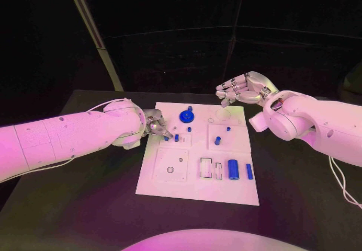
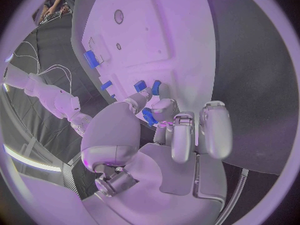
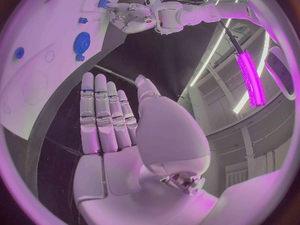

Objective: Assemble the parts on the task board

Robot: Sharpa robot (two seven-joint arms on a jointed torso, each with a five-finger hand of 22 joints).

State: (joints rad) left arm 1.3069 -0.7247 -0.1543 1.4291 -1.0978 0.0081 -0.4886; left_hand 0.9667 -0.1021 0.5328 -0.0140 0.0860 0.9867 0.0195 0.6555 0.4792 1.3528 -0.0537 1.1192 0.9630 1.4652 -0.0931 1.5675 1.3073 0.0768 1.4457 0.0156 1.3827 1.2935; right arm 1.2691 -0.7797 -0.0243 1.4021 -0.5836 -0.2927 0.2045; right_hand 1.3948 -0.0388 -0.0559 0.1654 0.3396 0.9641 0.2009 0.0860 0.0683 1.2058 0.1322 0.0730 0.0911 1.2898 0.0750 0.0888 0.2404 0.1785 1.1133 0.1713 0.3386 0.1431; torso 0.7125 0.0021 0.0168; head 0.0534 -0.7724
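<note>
The white task board (image 1: 198, 178) lies mid-table. My left hand (image 1: 156, 125) hovers over its left edge and opens, empty, just above a small blue part (image 1: 166, 138); the left wrist view shows that part (image 2: 149, 117) at the fingertips (image 2: 164, 106). A blue gear (image 1: 186, 114) sits near the board's far edge, with small blue pegs (image 1: 177, 138) (image 1: 217, 140) in the middle. A thick blue cylinder (image 1: 233, 169) and a thin one (image 1: 249, 171) lie at the near right. My right hand (image 1: 242, 88) hangs above the far right corner, holding nothing, its fingers (image 3: 103, 115) bent.
The black table (image 1: 83, 209) surrounds the board with free room on both sides and in front. A square plate with a hole (image 1: 171, 164) and a rectangular slot (image 1: 206, 167) mark the board's near half. The right wrist view shows the gear (image 3: 82, 42) and my left hand (image 3: 131, 16).
</note>
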